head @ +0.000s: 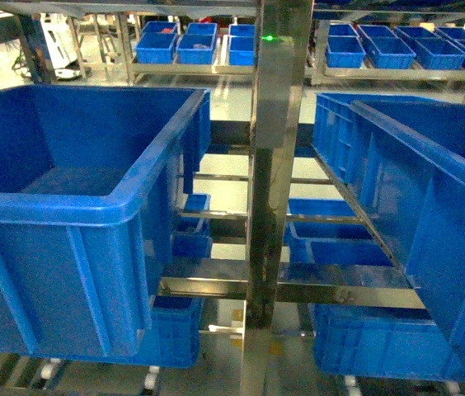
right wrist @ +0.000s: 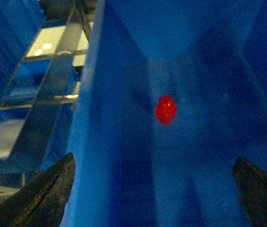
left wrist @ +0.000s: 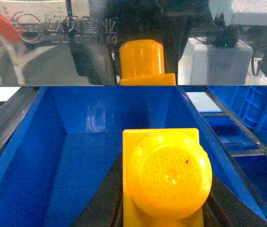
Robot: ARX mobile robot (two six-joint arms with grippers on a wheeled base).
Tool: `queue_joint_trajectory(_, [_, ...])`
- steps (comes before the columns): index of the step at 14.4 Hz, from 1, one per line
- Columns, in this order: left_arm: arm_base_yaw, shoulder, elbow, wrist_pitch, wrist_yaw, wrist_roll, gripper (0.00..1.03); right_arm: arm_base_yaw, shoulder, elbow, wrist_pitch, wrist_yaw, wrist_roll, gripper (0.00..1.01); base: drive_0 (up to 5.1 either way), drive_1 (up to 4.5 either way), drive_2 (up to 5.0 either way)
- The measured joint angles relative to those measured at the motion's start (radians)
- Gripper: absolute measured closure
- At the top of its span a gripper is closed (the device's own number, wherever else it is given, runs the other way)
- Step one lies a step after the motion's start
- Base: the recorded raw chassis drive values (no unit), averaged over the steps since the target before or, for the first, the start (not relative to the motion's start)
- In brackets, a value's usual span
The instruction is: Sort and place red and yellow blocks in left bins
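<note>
In the left wrist view, my left gripper (left wrist: pixel 164 210) is shut on the yellow block (left wrist: pixel 166 175), whose round stud faces the camera. It hangs over the inside of a deep blue bin (left wrist: pixel 76 156). The block is mirrored in the steel beam (left wrist: pixel 39 52) above. In the right wrist view, the small red block (right wrist: pixel 165 109) lies on the floor of a blue bin (right wrist: pixel 110 118). My right gripper (right wrist: pixel 155 189) is open above it, its dark fingertips (right wrist: pixel 53 189) spread wide and holding nothing. Neither gripper shows in the head view.
The head view has a large blue crate (head: pixel 51 206) on the left and another (head: pixel 430 190) on the right. A steel post (head: pixel 278 165) stands between them. Rack rails and lower crates (head: pixel 340 247) lie below, and small blue bins (head: pixel 175 45) sit on far shelves.
</note>
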Motion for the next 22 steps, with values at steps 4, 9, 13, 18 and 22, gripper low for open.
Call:
queue_joint_trajectory(4, [0.011,0.016,0.003,-0.045,0.006,0.019,0.76,0.012,-0.067,0.009,-0.03,-0.027,0.029,0.03,0.0,0.0,0.0])
queue_joint_trajectory(9, [0.047,0.25,0.043,0.012,0.019,0.223,0.76,0.011,-0.045,0.031,-0.021,-0.027,0.047,0.03,0.0,0.0,0.0])
queue_joint_trajectory(13, [0.039,0.532,0.211,0.014,-0.027,0.389,0.76,0.006,-0.026,0.044,-0.018,-0.021,0.065,0.03,0.0,0.0,0.0])
queue_joint_trajectory(18, [0.018,0.786,0.538,-0.18,-0.018,0.524,0.76,0.074,0.007,0.069,-0.011,0.034,0.113,0.03,0.0,0.0,0.0])
queue_joint_trajectory(22, [0.1,0.793,0.541,-0.223,0.034,0.543,0.34,0.085,0.011,0.071,-0.011,0.052,0.146,0.03,0.0,0.0,0.0])
